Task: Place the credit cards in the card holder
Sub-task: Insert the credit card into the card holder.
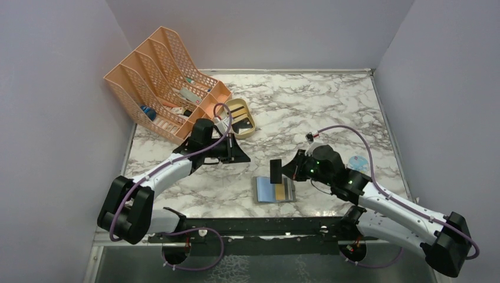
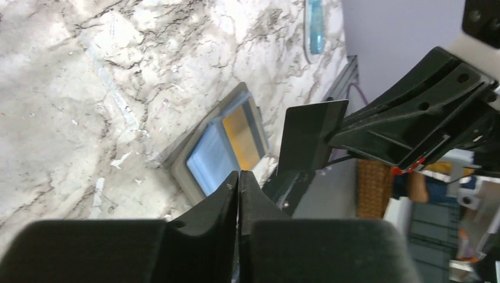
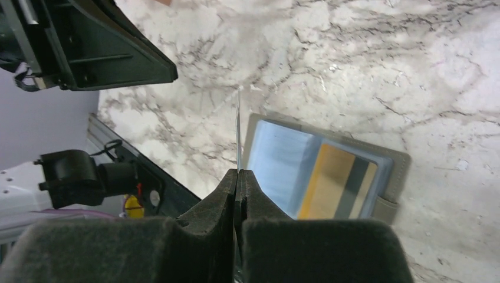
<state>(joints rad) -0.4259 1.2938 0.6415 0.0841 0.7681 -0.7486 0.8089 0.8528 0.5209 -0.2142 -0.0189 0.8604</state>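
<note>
The grey card holder (image 1: 275,190) lies open on the marble near the front, blue-grey pockets up, with a yellow card with a dark stripe (image 1: 285,188) in its right pocket. My right gripper (image 1: 284,171) is shut on a black credit card (image 1: 275,171), held upright just above the holder's left half. In the right wrist view the card (image 3: 239,127) shows edge-on beside the holder (image 3: 321,171). My left gripper (image 1: 243,157) is shut and empty, left of and beyond the holder. In the left wrist view its jaws (image 2: 239,177) are pressed together, with the holder (image 2: 221,150) and black card (image 2: 309,138) beyond.
A tan oval tray (image 1: 252,114) with a dark card (image 1: 242,125) in it stands behind the left gripper. A peach mesh file rack (image 1: 165,76) stands at the back left. A small blue round object (image 1: 358,163) lies behind the right arm.
</note>
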